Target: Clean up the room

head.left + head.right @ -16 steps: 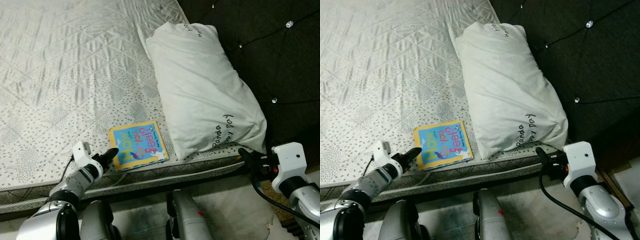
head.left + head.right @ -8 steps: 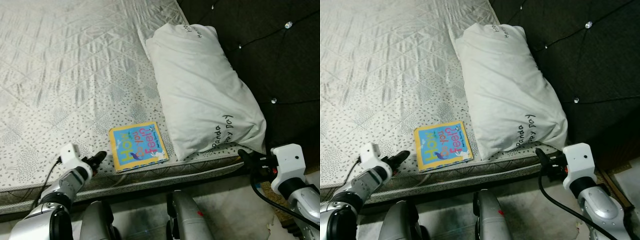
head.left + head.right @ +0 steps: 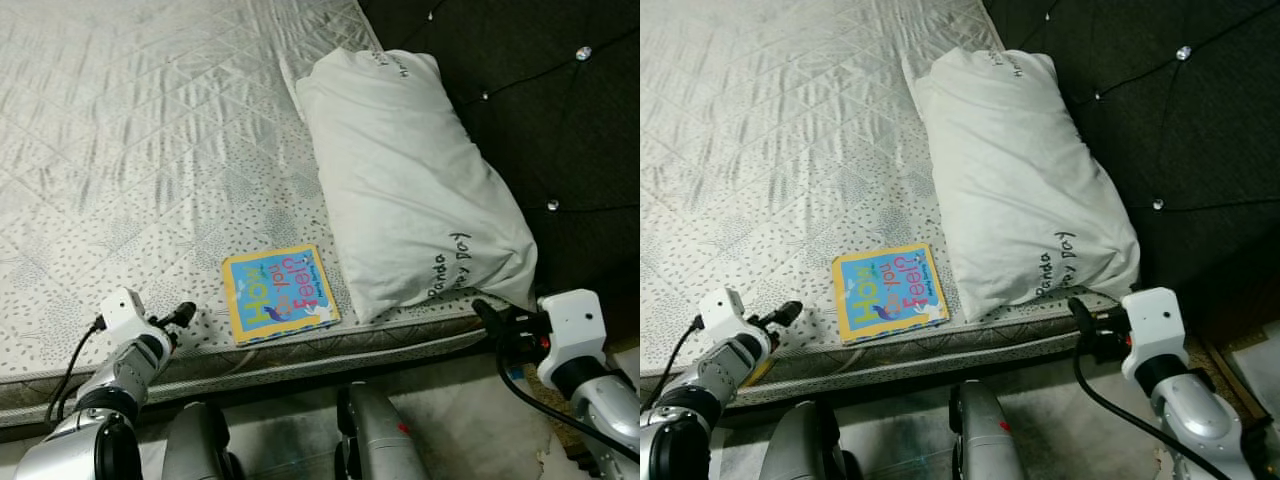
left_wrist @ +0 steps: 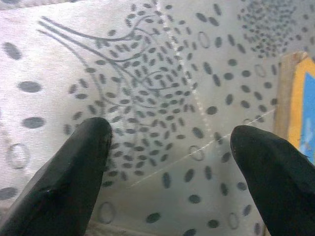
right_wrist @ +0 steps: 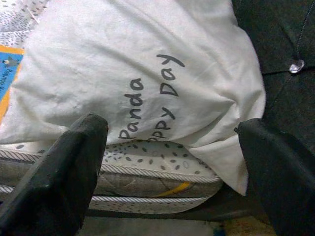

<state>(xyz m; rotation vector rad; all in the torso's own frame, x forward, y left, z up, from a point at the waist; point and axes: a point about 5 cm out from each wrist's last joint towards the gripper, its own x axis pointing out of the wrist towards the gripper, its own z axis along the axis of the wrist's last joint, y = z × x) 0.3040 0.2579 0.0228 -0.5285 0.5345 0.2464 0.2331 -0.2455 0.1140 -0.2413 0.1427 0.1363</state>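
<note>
The picture book (image 3: 279, 293) is lying flat near the bed's (image 3: 150, 150) front edge, just beside the left claw (image 3: 180, 316), which is hovering wide open and nearer than the wide-open right claw (image 3: 492, 317) by the pillow (image 3: 410, 180).

Your two head views look fwd and steeply down from above the bed edge, w/ the pillow (image 3: 410, 180) right of centre; both share the same scene, right eye shifted slightly sideways. Your left wrist cam sits v. close over the mattress (image 4: 162, 93), well left of the pillow, facing along the left gripper (image 4: 170, 162). Right wrist cam looks close at the pillow's near end, between the right gripper (image 5: 172, 157) fingers.
</note>
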